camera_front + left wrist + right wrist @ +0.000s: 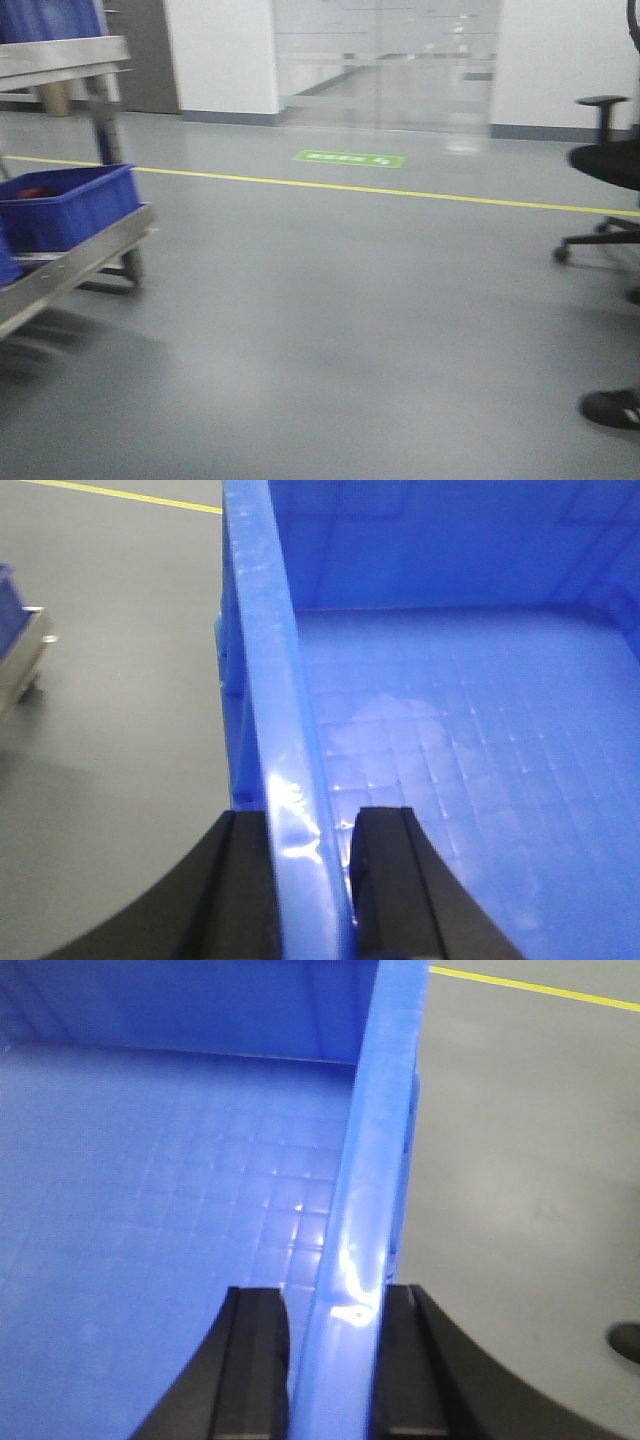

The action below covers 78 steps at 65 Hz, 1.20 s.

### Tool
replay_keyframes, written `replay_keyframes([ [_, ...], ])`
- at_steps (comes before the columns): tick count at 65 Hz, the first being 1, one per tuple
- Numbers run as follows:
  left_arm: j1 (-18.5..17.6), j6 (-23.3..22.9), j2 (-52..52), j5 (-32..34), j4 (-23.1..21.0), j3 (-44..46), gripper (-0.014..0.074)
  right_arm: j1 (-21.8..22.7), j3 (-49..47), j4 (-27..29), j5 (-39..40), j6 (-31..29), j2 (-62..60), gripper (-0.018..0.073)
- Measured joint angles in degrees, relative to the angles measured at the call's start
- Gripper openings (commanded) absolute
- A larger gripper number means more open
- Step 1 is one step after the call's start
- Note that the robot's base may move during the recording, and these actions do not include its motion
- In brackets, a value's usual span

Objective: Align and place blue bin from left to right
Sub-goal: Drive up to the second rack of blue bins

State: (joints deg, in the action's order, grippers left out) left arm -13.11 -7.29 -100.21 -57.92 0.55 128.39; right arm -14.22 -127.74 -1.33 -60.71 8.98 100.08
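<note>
An empty blue bin point(470, 710) with a gridded floor fills both wrist views and hangs above the grey floor. My left gripper point(310, 825) is shut on its left wall point(265, 660), one black finger outside and one inside. My right gripper point(330, 1305) is shut on the right wall point(385, 1120) of the same bin point(150, 1200) in the same way. Neither the grippers nor this bin show in the front view. A second blue bin point(65, 205) sits on the lower shelf of a metal cart point(80, 262) at the far left, with something red inside it.
Grey floor with a yellow line point(400, 190) and a green marking point(350, 158). A black office chair point(610, 160) and a shoe point(612, 408) stand at the right. The cart's corner point(25, 655) shows left of the held bin. Glass doors are at the back.
</note>
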Motion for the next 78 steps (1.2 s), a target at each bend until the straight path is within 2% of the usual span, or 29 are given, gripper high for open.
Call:
replay_keyframes([
  [78, 0.00, 0.00, -0.13, 0.00, 0.00, 0.00, -0.0111, 0.00, 0.00, -0.10, 0.00, 0.00, 0.00, -0.0061],
])
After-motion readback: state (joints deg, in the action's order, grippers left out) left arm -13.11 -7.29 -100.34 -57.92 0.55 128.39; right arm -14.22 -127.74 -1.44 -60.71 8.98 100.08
